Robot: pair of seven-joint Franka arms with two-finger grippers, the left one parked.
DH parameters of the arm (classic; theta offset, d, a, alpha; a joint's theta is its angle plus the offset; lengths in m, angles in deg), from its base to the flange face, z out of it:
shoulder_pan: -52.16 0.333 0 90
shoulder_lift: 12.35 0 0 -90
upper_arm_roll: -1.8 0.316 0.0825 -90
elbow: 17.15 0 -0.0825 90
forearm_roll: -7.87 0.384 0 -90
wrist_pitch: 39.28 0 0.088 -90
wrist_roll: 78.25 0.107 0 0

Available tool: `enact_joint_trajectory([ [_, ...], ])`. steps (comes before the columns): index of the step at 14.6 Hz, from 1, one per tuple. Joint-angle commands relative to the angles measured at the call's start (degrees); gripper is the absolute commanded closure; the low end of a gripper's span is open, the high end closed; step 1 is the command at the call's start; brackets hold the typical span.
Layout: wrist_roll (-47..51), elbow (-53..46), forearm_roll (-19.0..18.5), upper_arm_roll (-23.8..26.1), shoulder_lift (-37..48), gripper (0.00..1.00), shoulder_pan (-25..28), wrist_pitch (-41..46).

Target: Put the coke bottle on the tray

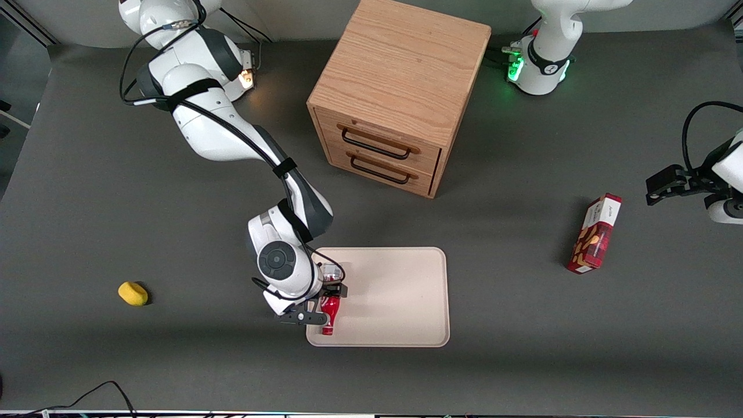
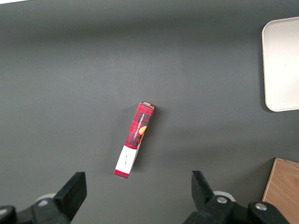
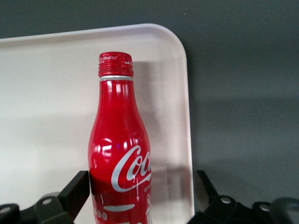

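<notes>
Coke bottle (image 3: 119,154) showing glossy red, white script logo, red cap. Tray (image 1: 400,302) showing pale beige. Counter (image 1: 522,348) showing dark grey. End effector (image 1: 318,305) over tray edge showing black fingers, white body.

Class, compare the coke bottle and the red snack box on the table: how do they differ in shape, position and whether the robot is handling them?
The coke bottle is round with a narrow neck and cap; the snack box is flat-sided and rectangular. The bottle lies over the tray, near its edge; the box sits on the bare table toward the parked arm's end. The tool is at the bottle, with a finger on either side; nothing touches the box. Both are mainly red with white markings.
</notes>
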Motion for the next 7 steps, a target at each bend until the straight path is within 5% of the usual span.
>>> enact_joint_trajectory([
  [1, 0.9, -1.4, -0.6, -0.8, 0.4, 0.0, 0.8, 2.5],
  [7, 1.6, -1.2, 0.0, 0.0, 6.4, 0.0, 0.8, 13.1],
])
